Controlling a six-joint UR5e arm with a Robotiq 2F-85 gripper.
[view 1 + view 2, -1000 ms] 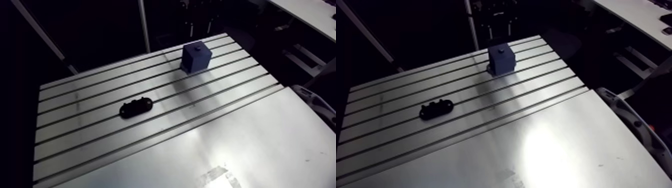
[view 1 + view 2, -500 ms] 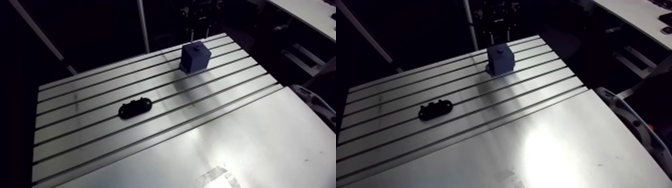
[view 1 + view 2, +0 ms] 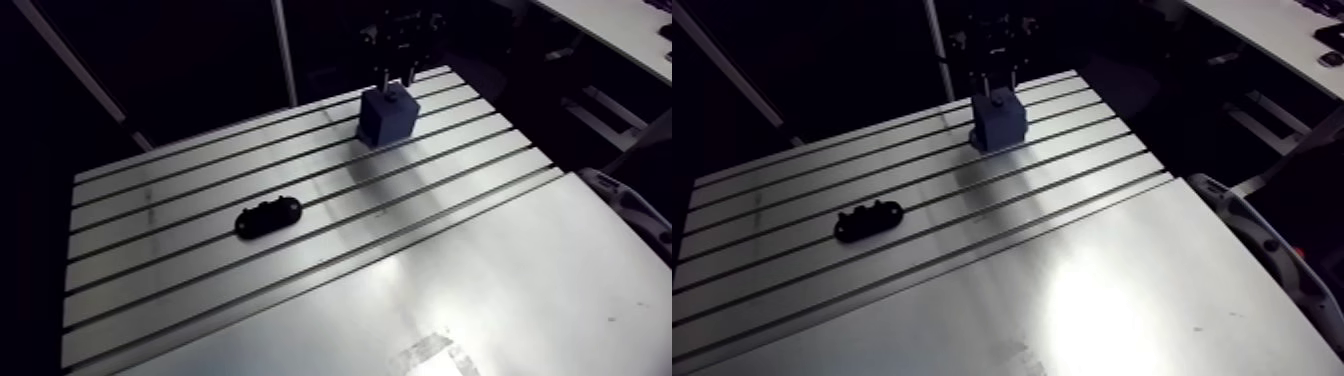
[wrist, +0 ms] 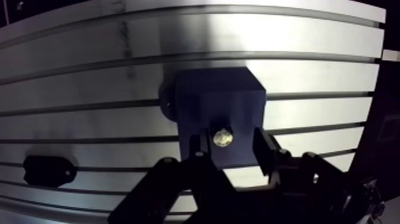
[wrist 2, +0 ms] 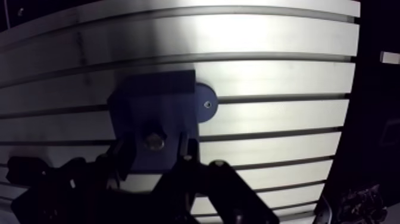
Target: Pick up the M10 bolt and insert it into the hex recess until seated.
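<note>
A blue block (image 3: 388, 118) stands at the far side of the slotted table (image 3: 300, 290). A silver bolt (image 4: 223, 137) sits upright in the block's top face, head showing. My gripper (image 4: 232, 148) hangs just above the block, seen in the arm view as a dark shape (image 3: 395, 72) coming down from the top. In the wrist view its two fingers (image 4: 200, 149) straddle the bolt head with a gap on each side, so the gripper is open. The bolt's shank is hidden inside the block.
A black oblong holder (image 3: 268, 216) lies on the table's left middle, well away from the block; the wrist view shows it (image 4: 49, 170) off to one side of the gripper. The block has a round blue foot tab (image 5: 205, 102) on each of two opposite sides.
The gripper has come down from the dark area above the table's far edge to just over the blue block. Block, bolt and black holder have not moved.
</note>
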